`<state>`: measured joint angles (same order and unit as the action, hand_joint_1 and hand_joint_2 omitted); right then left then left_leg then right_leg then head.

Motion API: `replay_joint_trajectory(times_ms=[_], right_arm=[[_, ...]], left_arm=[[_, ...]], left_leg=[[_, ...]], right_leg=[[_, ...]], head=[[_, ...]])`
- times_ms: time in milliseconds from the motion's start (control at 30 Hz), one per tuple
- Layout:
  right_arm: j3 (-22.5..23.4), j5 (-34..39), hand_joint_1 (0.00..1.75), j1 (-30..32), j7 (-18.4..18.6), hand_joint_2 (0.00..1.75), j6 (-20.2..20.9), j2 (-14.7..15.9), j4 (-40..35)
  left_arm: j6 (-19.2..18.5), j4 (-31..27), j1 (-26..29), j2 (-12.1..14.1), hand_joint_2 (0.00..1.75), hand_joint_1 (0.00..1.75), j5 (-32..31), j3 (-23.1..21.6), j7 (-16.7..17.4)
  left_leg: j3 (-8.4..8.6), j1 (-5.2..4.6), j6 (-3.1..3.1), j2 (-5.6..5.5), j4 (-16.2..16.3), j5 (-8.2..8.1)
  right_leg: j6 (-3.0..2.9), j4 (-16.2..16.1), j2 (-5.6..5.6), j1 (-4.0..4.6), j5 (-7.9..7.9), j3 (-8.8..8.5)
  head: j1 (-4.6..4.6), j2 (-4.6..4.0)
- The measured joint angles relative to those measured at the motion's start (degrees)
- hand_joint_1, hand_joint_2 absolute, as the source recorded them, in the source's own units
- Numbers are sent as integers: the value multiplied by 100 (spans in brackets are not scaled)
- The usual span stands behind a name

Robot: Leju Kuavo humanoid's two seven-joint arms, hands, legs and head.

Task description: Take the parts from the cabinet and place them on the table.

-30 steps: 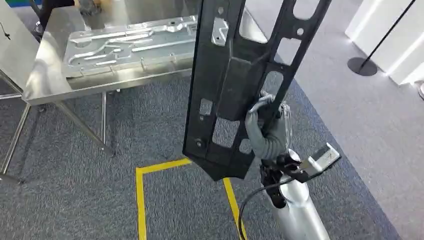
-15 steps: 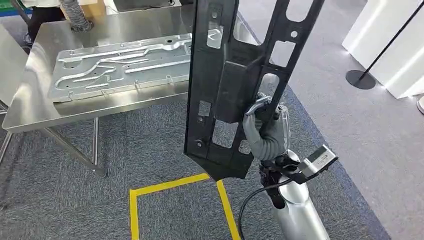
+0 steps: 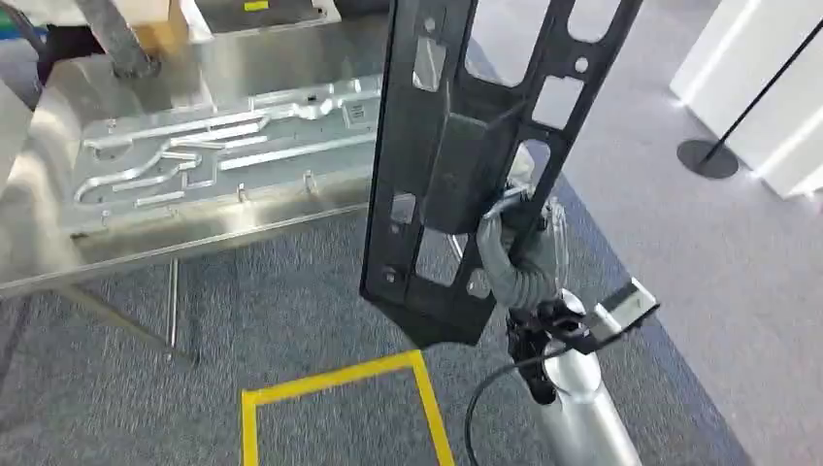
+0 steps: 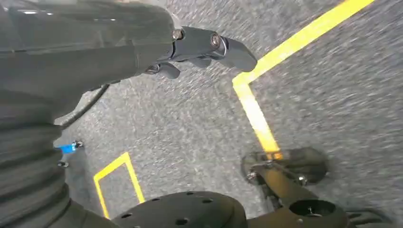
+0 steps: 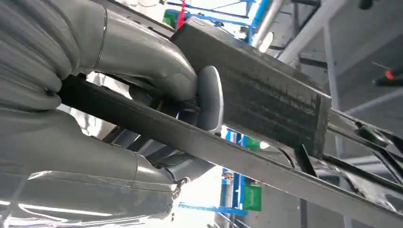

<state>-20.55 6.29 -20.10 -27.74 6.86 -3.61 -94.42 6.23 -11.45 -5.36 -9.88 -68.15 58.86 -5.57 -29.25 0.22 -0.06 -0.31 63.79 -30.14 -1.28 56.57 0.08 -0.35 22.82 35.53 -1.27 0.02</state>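
Observation:
In the head view a long black frame part [image 3: 446, 165] with several cut-outs stands nearly upright in front of me. My right hand [image 3: 519, 257] grips it by a bar near its lower middle. Up close, the right hand [image 5: 119, 95] wraps around a thin bar of the black part [image 5: 266, 95], with the thumb pressed on it. The steel table [image 3: 223, 58] stands ahead to the left and carries a flat silver stamped plate [image 3: 213, 146]. My left hand [image 4: 190, 47] hangs over the carpet, holding nothing, its fingers loosely extended.
A yellow tape outline [image 3: 330, 383] marks the grey carpet just ahead of me. Table legs [image 3: 173, 301] reach down at the left. A black stand base [image 3: 707, 157] and white panels [image 3: 767, 78] are at the right. A cardboard box [image 3: 160, 24] sits at the table's far end.
The whole view has shifted: the table and silver plate now sit lower and larger in the picture, so the camera has moved closer. My right hand keeps its grip on the black part.

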Motion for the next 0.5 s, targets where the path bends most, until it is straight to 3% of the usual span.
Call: replay_joint_trajectory(times_ms=[33, 67, 100, 133, 167, 200, 267, 300, 333, 367, 433, 500], right_arm=[[0, 0, 173, -3, 0, 175, -2, 0, 0], [0, 0, 173, 3, 0, 175, -2, 0, 0], [0, 0, 173, 8, 2, 175, -2, 0, 6], [0, 0, 173, 9, 2, 175, 0, 0, 18], [-2, 0, 173, 10, 2, 175, 2, 0, 22], [-2, 0, 173, 11, 2, 175, 4, 0, 24], [0, 0, 173, 5, 2, 175, 15, 0, 44], [0, -11, 173, -1, 4, 175, 28, 0, 68], [0, -29, 173, -16, 11, 175, 53, 2, 88], [0, -48, 173, -36, 37, 175, 72, 0, 101], [-2, -129, 173, -119, 90, 175, 87, 0, 160], [-20, -276, 173, -287, 138, 175, 72, 0, 232]], left_arm=[[0, 0, -5, 2, 175, 0, 4, 0, -2], [0, 0, -22, 11, 175, 0, 9, 0, -22], [0, 0, -61, 15, 175, 0, 20, 0, -24], [-2, 0, -88, 15, 175, 0, 20, 0, -24], [0, 0, -94, 15, 175, 0, 20, 0, -24], [0, 0, -90, 15, 175, 0, 20, 0, -22], [0, 0, -67, 15, 175, 0, 20, 0, -22], [0, 0, -55, 17, 175, 0, 22, 2, -20], [0, 0, -54, 17, 175, 0, 20, 4, -20], [2, 0, -54, 17, 175, 0, 31, 7, -26], [7, 0, -64, 18, 175, 0, 31, 9, -46], [-7, 0, -67, 4, 175, 0, 15, 9, -77]], left_leg=[[-270, 0, -19, 1, 423, -137], [-514, 0, -45, 1, 770, -374], [-720, 0, -59, 2, 1019, -614], [-841, 0, -71, 2, 1075, -715], [-843, 0, -70, 3, 922, -618], [-759, 0, -65, 3, 579, -320], [-495, 0, -35, 3, -386, 543], [-486, -8, -9, 0, -541, 575], [-494, -31, 29, 7, -622, 442], [-500, -40, 80, 4, -598, 580], [-502, -38, 133, -7, -603, 606], [-447, 17, 183, -16, -679, 629]], right_leg=[[-9, 1, -4, 3, 33, -47], [-13, 2, -3, 7, 70, -88], [-23, 2, -2, 16, 112, -133], [-23, 4, 6, 19, 160, -186], [-21, 7, 20, 20, 205, -248], [-15, 15, 33, 20, 255, -315], [17, 34, 42, 20, 357, -422], [41, 43, 47, 29, 382, -448], [73, 59, 60, 31, 375, -397], [107, 58, 60, 33, 395, -373], [170, 40, 53, 39, 397, -388], [229, 269, 37, 47, 583, -300]], head=[[0, -2], [2, -2], [2, -2], [2, -2], [2, -2], [2, -2], [2, -2], [4, -2], [2, -2], [2, -2], [2, -2], [4, -2]])
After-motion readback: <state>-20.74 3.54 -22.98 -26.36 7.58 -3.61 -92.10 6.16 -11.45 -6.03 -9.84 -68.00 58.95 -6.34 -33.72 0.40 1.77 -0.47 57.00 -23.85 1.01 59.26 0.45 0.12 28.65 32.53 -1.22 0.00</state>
